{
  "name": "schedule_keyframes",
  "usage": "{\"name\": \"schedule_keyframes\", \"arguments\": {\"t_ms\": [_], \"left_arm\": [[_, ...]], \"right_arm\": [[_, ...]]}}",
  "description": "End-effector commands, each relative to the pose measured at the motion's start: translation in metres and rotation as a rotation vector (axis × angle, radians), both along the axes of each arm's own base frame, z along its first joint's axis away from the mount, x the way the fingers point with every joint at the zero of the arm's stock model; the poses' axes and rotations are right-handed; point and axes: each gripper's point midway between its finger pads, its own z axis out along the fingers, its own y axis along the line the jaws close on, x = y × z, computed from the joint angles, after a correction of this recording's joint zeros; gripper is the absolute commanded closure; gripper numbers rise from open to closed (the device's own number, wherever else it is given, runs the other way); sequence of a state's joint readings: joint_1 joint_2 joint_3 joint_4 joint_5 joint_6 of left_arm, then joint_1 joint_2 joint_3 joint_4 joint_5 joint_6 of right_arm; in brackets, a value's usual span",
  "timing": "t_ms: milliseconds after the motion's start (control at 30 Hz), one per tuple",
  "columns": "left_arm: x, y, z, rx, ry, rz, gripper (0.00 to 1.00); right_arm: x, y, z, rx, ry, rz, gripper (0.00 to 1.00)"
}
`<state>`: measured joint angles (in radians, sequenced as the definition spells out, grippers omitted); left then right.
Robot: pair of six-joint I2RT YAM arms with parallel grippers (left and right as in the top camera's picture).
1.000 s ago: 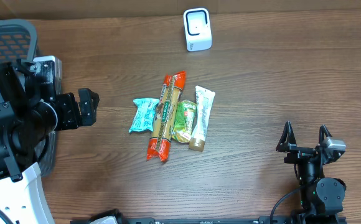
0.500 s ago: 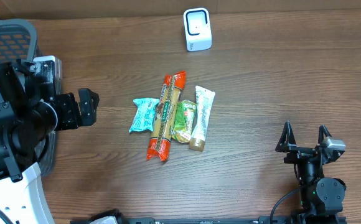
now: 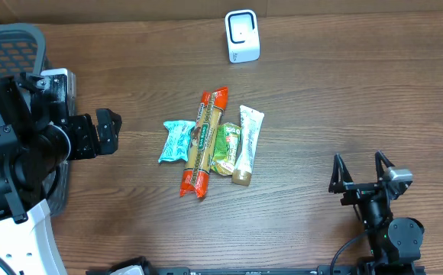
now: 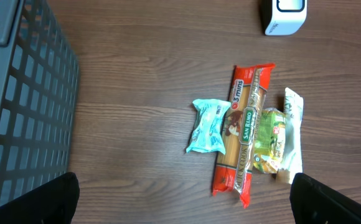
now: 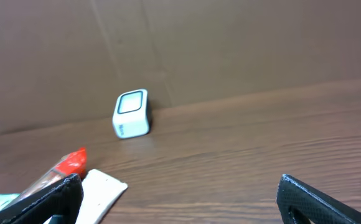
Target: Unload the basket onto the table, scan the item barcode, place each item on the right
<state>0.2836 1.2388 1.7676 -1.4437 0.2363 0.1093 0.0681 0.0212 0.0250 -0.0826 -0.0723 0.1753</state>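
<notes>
Soft, even light from above fills all three views, leaving the wooden table (image 3: 321, 114) moderately bright, with thin, faint shadows beside the packets (image 3: 227, 149) and no harsh glare. The left wrist view is sharp enough that the print on the pasta packet (image 4: 243, 134) reads clearly. The right wrist view is dimmer and softer, the white scanner (image 5: 131, 113) slightly hazy and the right gripper (image 5: 179, 183) dark with blurred edges.

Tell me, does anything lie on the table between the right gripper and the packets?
Nothing visible does. Only bare table separates the open right gripper from the white tube, the nearest packet of the group.
</notes>
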Motion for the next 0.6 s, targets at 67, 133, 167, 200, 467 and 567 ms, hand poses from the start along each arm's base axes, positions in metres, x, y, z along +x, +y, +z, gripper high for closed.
{"name": "schedule_keyframes", "arguments": {"t_ms": [67, 133, 167, 200, 467, 567], "left_arm": [[-0.002, -0.002, -0.001, 0.001, -0.003, -0.021, 0.01], [-0.002, -0.002, -0.001, 0.001, -0.003, -0.021, 0.01], [-0.002, -0.002, -0.001, 0.001, -0.003, -0.021, 0.0], [-0.002, -0.002, -0.001, 0.001, -0.003, -0.021, 0.0], [-0.002, -0.002, -0.001, 0.001, -0.003, -0.021, 0.0], [-0.002, -0.002, -0.001, 0.001, -0.002, -0.021, 0.01]], "right_arm": [[-0.004, 0.016, 0.057, 0.036, -0.035, 0.09, 0.0], [-0.001, 0.02, 0.07, 0.035, 0.002, 0.112, 0.0], [0.001, 0.022, 0.073, 0.034, 0.022, 0.121, 0.0], [0.005, 0.024, 0.078, 0.035, 0.055, 0.131, 0.0], [0.036, 0.038, 0.076, 0.046, 0.356, 0.196, 0.0], [0.046, 0.048, 0.072, 0.06, 0.439, 0.245, 0.0]]}}
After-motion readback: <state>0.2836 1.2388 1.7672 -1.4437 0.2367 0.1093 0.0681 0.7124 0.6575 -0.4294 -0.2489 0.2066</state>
